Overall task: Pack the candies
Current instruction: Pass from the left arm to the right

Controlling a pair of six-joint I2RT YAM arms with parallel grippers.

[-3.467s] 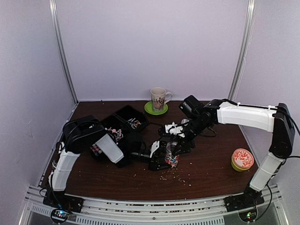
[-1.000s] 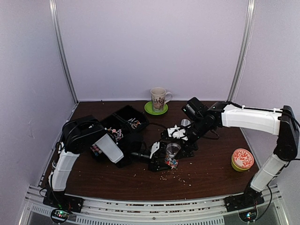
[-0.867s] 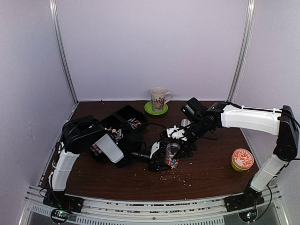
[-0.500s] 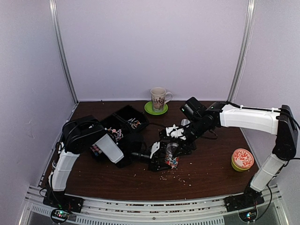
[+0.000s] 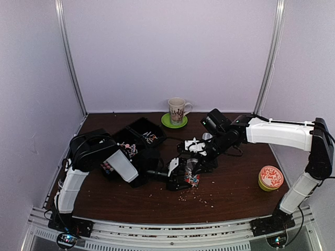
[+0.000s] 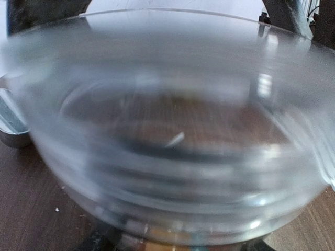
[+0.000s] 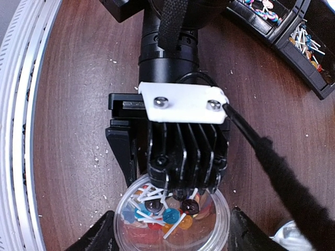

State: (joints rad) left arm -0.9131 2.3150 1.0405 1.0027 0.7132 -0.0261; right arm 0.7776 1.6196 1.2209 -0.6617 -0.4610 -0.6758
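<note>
candies: small multicoloured candies (image 7: 167, 217), ball pops on thin white sticks plus loose bits, piled in a clear round plastic jar (image 6: 172, 178) at table centre. more sit in the black compartment tray (image 7: 272, 32) off to the left.
handling: each piece probably light, hard and smooth, likely to roll or bounce out. sticks look prone to tangle. jar probably light, stiff and slick-walled, tips easily if shoved at the rim.
where to hold: jar by opposite sides of the wall just under the rim, not down over the opening. single pops by the stick.
left gripper: left gripper (image 7: 178, 178) comes in from the left and looks clamped on the jar. jar fills its wrist view, blurred.
right gripper: right gripper (image 7: 172, 235) hangs over the jar, fingers (image 7: 99, 235) parted and flanking the rim on either side. cannot tell if they touch or squeeze it.
count, jar: one.
count, candies in jar: too heaped to count. a few balls show: blue, orange, dark red.
count, tray compartments with sweets: three in the top view, two in the right wrist view.
count, rest: one patterned ceramic mug (image 5: 177, 110) on one green saucer (image 5: 168, 123) at the back. one orange-patterned round tin (image 5: 270, 178) with green base at right. pale crumbs (image 5: 198, 197) on the dark wooden table (image 5: 235, 193) near the jar, too many to count.
</note>
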